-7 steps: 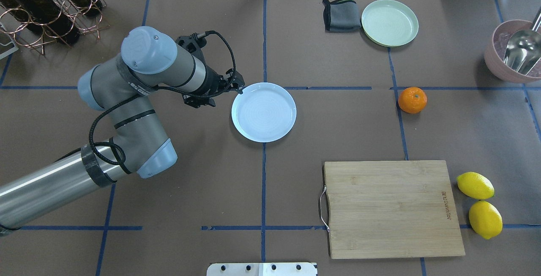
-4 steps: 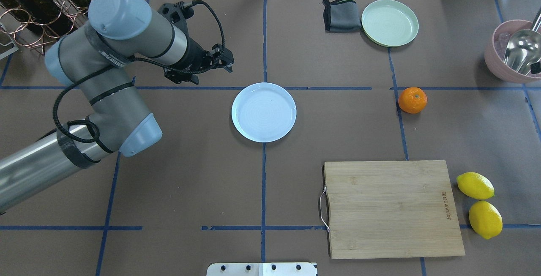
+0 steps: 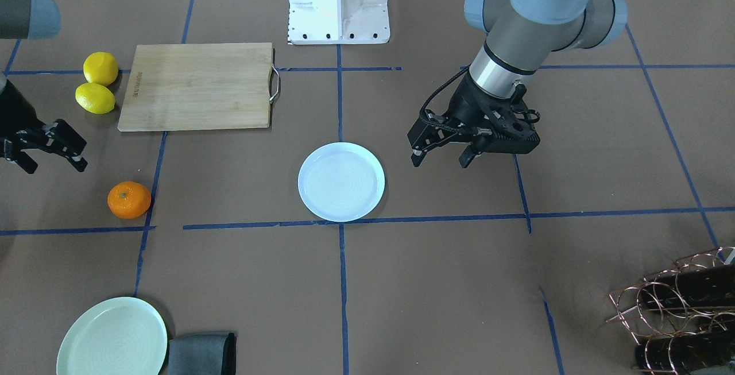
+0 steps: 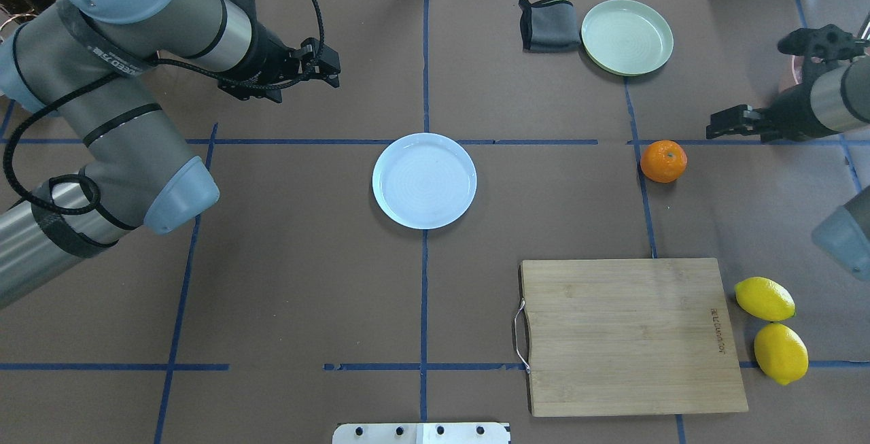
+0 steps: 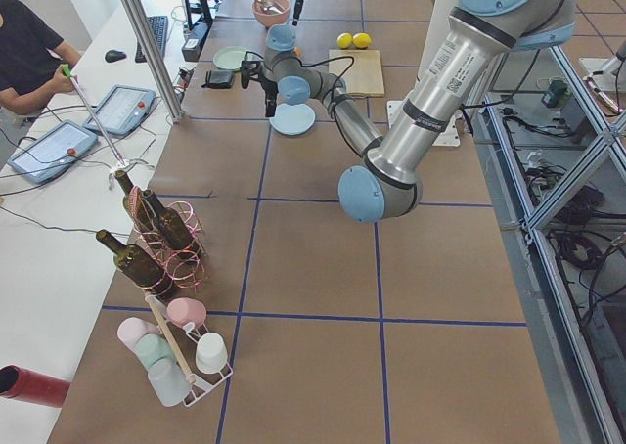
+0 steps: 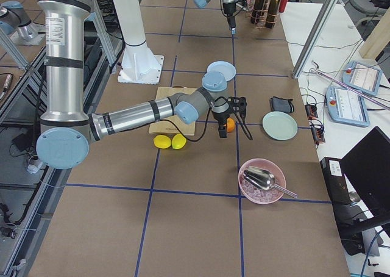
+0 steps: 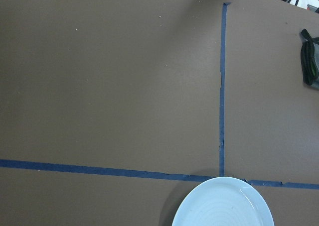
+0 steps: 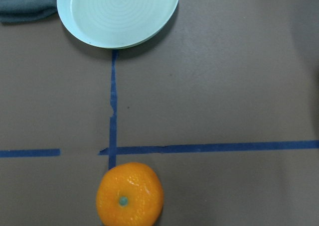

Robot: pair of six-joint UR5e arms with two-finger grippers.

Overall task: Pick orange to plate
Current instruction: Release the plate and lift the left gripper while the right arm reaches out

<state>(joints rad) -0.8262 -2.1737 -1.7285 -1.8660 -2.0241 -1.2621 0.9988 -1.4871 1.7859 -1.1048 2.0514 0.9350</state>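
Observation:
The orange (image 4: 663,161) sits on the brown table to the right of centre, showing too in the front view (image 3: 129,199) and low in the right wrist view (image 8: 129,194). The pale bluish-white plate (image 4: 424,180) lies empty at the table's middle (image 3: 341,181); its top edge shows in the left wrist view (image 7: 223,203). My right gripper (image 4: 712,128) hangs open and empty just right of and behind the orange (image 3: 54,166), not touching it. My left gripper (image 4: 332,69) is open and empty, up and to the left of the plate (image 3: 439,162).
A mint-green plate (image 4: 627,36) and a folded grey cloth (image 4: 548,22) lie at the back right. The wooden cutting board (image 4: 629,335) fills the front right, two lemons (image 4: 764,298) beside it. A pink bowl with a scoop (image 6: 262,180) stands far right; a wine rack (image 3: 677,306) far left.
My left gripper has drawn back from the plate's rim toward the back left. My right arm has come into view from the right and now hangs close to the orange.

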